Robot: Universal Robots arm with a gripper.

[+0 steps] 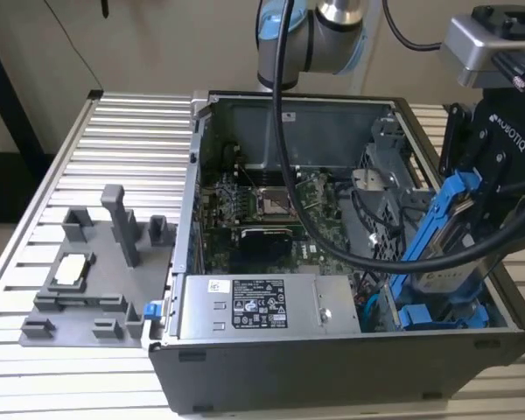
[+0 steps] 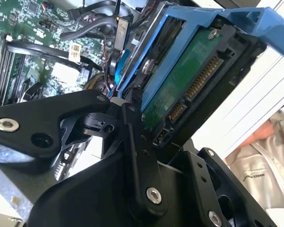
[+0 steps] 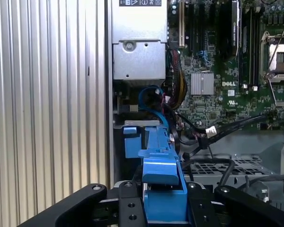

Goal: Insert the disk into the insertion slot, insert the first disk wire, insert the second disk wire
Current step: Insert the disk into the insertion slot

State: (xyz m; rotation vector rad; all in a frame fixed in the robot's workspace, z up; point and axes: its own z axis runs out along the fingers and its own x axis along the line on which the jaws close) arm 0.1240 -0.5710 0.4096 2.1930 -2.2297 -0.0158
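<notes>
The disk [image 1: 439, 238], in its bright blue carrier, hangs tilted over the corner of the open case [image 1: 332, 376] at the exterior view's right. Its lower end dips inside, just above the other blue-fronted carrier [image 1: 442, 317], and it is not yet seated in anything. Your gripper [image 3: 163, 208] is clenched on it: in the first wrist view the black fingers [image 3: 128, 204] press on either side of the blue frame, and the second wrist view shows the disk's green board and connector edge [image 2: 180, 80] held between them. The insertion slot [image 3: 213, 168], as far as I can judge, is in the drive bay directly under the disk. To do this step well, I'd square the carrier's long edges to the bay walls before you commit, because at this tilt a corner could catch on the sheet metal. Mind the black cables [image 3: 213, 135] running from the motherboard [image 1: 271, 206] toward the bay, since they lie near the entry and could snag or get pinched. Stay off the silver labelled box [image 1: 258, 306], which sits close alongside. Go slowly and stop if you feel resistance.
</notes>
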